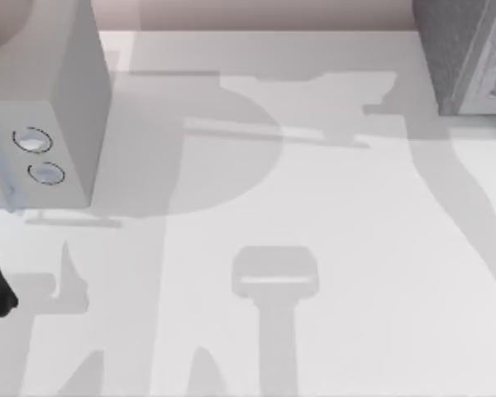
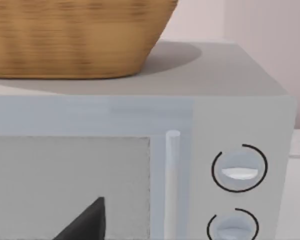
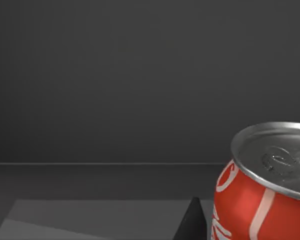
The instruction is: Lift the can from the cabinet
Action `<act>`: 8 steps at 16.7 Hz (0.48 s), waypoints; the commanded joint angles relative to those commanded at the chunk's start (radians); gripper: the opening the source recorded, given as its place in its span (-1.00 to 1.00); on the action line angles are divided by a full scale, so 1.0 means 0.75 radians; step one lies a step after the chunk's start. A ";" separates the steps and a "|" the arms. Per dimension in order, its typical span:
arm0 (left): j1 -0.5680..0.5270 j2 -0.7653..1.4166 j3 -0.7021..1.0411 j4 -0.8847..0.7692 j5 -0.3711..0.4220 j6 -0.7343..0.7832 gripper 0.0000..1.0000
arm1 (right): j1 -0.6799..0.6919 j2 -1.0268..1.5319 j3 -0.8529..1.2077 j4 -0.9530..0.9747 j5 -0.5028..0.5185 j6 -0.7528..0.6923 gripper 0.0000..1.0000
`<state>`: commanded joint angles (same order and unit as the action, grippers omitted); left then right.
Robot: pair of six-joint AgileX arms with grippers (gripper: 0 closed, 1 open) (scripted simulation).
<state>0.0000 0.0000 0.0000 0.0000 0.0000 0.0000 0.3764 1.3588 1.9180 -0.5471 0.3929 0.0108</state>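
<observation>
Grey microwave (image 1: 50, 124) stands at the surface's (image 1: 314, 198) left; the left hand (image 2: 85, 222) faces its door, state: cannot tell. At right, inside the dark cabinet (image 3: 115, 75), stands the red can (image 3: 262, 192). Judged light, rigid, thin-walled and smooth: grip mid-body across the diameter, moderate force. Right hand (image 3: 192, 222) beside it: cannot tell.

Top view overhead; left wrist near microwave (image 2: 140, 165); right wrist near can (image 3: 262, 185).

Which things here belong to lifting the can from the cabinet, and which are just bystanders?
Job in hand:
- red can
- dark cabinet interior around it

Just lying about:
- microwave, at the table's left
- wicker basket on the microwave
- table
</observation>
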 joint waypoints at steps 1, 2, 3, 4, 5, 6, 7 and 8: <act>0.000 0.000 0.000 0.000 0.000 0.000 1.00 | 0.020 -0.040 -0.011 -0.032 0.019 0.001 -1.00; 0.000 0.000 0.000 0.000 0.000 0.000 1.00 | 0.034 -0.066 -0.018 -0.055 0.033 0.001 -1.00; 0.000 0.000 0.000 0.000 0.000 0.000 1.00 | 0.041 -0.078 -0.021 -0.066 0.039 0.001 -1.00; 0.000 0.000 0.000 0.000 0.000 0.000 1.00 | 0.041 -0.078 -0.022 -0.067 0.039 0.001 -1.00; 0.000 0.000 0.000 0.000 0.000 0.000 1.00 | 0.041 -0.078 -0.022 -0.067 0.039 0.001 -1.00; 0.000 0.000 0.000 0.000 0.000 0.000 1.00 | 0.041 -0.078 -0.022 -0.067 0.039 0.001 -1.00; 0.000 0.000 0.000 0.000 0.000 0.000 1.00 | 0.035 -0.076 -0.017 -0.064 0.036 0.003 -1.00; 0.000 0.000 0.000 0.000 0.000 0.000 1.00 | 0.035 -0.076 -0.017 -0.063 0.036 0.003 -1.00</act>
<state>0.0000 0.0000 0.0000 0.0000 0.0000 0.0000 0.4028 1.3014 1.9049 -0.5945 0.4201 0.0131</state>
